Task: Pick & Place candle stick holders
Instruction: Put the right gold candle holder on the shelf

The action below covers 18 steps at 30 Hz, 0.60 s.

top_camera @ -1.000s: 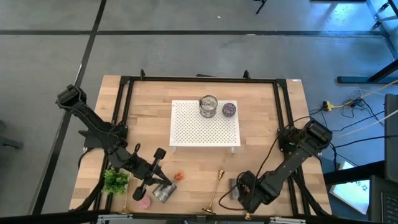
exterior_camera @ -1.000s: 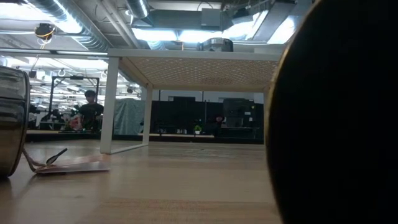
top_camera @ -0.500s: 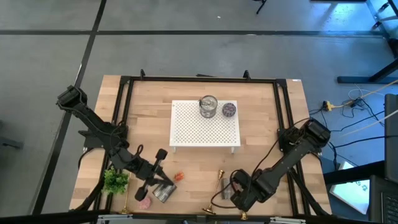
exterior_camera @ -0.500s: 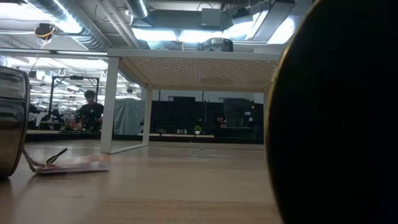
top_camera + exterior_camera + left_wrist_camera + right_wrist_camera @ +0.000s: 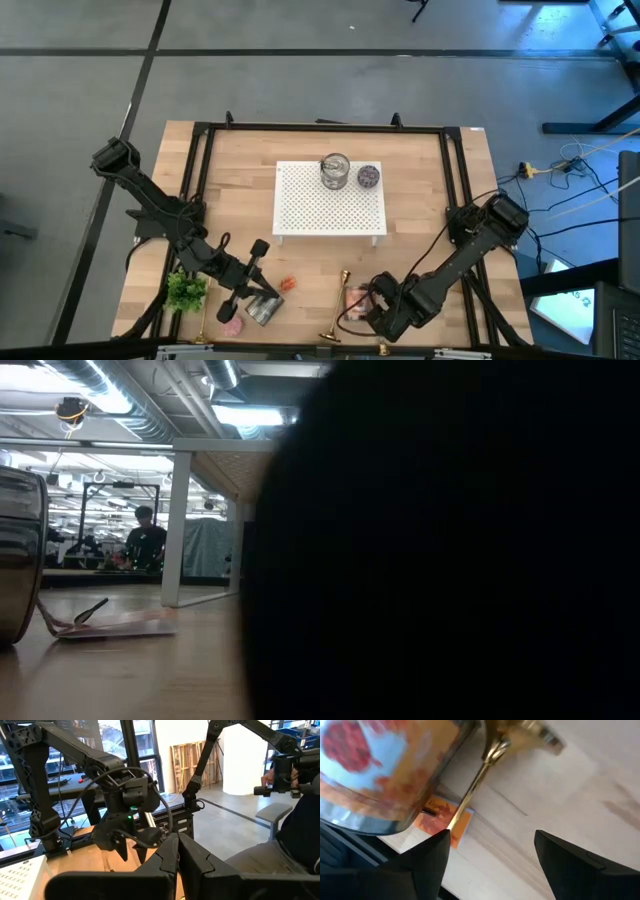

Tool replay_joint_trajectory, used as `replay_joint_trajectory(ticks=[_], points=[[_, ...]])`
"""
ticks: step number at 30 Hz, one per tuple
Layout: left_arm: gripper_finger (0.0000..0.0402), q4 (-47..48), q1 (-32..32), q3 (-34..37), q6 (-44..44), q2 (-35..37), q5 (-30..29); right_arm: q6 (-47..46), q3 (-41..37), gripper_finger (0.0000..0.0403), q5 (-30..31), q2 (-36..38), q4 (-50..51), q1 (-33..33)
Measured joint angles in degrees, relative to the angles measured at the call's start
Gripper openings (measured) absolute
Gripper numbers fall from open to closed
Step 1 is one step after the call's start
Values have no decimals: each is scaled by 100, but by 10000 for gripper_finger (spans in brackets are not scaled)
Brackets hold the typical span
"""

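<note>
A gold candle stick holder lies flat on the table near its front edge, cup end toward the far side. In the right wrist view its stem crosses an orange card beside a printed tin. My right gripper points down just right of the holder, open, fingers spread over bare wood. A second gold holder shows by the green plant. My left gripper is shut, empty and level, at the front left. My right gripper has one finger right at the lower part of the holder's stem, coming from above. I cannot tell whether finger and stem touch. The holder lies on the table and on the orange card.
A white perforated rack stands mid-table with a silver tin and a purple candle on it. A silver tin, a pink candle and a small orange thing lie below my left gripper. A dark shape fills most of the low view.
My right gripper has moved toward the table's left edge along the front. The lying candle stick holder has slid a little the same way. The dark shape in the low view has spread leftward over the rack.
</note>
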<state>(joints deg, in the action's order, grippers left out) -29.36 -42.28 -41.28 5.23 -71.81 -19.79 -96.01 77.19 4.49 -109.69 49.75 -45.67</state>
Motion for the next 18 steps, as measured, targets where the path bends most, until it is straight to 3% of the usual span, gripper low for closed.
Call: replay_joint_trajectory(ticks=[6,18], points=[[6,0,0,0,0,0,0,347,0,279,-139,-325,-748,48],[6,-2,2,0,-2,0,0,499,3,256,-65,-452,-754,174]])
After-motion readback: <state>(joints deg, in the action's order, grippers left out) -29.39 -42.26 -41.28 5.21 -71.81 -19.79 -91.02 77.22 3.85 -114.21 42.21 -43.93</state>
